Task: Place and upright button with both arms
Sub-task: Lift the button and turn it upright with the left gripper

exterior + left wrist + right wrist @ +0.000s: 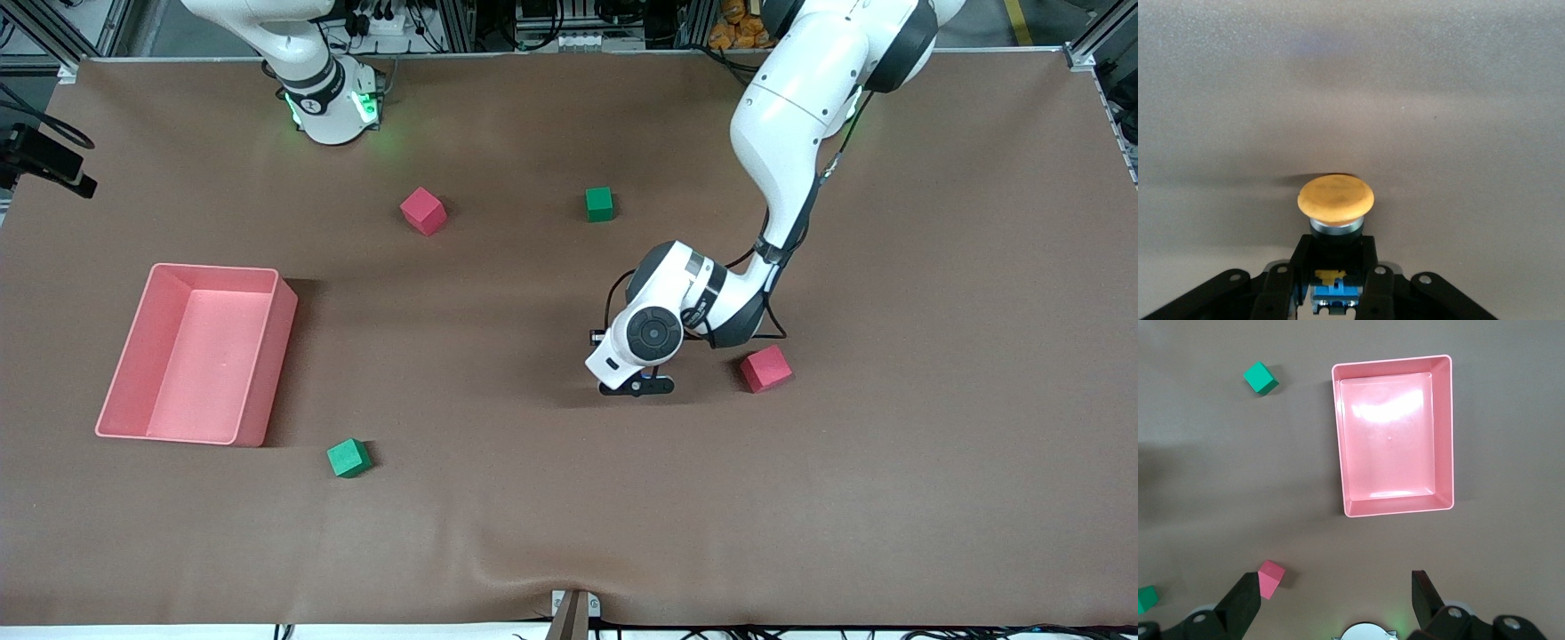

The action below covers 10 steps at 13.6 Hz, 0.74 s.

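At the center of the front frame, the left hand (pixel 637 388) grips the button (pixel 1335 200) by its black-and-blue body, its smooth domed orange cap free. The right hand (pixel 1338 600) waits, spread wide and empty, high over the matte brown counter (pixel 533 498).

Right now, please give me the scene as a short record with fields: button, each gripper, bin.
button: button held between the fingers of the left gripper, orange cap clear of them
left gripper: left gripper shut on the button, low over the table, beside a red cube
right gripper: right gripper open, waiting high over the table
bin: pink bin, nothing in it
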Motion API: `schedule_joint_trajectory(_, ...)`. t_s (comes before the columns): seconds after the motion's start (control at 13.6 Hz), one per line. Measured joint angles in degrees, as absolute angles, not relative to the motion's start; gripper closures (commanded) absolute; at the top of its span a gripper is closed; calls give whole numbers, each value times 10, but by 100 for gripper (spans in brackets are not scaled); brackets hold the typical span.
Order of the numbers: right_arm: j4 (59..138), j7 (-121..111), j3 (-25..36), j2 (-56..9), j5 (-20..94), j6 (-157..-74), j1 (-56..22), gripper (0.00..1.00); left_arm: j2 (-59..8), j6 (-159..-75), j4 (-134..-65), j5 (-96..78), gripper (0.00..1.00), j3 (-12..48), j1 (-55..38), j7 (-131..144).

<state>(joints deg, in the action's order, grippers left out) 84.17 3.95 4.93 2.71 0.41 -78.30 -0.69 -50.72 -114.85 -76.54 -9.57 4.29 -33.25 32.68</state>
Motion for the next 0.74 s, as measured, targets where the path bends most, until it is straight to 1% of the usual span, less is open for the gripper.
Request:
schedule_joint_trajectory(0.22,842,40,49,27,4,-783,-7,0,-507,-1151,-758,-95,100,42,-341,336)
schedule_joint_trajectory(0.51,842,40,49,27,5,-783,-7,0,-505,-1152,-730,-71,100,38,-342,337)
schedule_joint_trajectory(0.74,842,40,49,27,6,-783,-7,0,-492,-1152,-721,-58,100,37,-343,340)
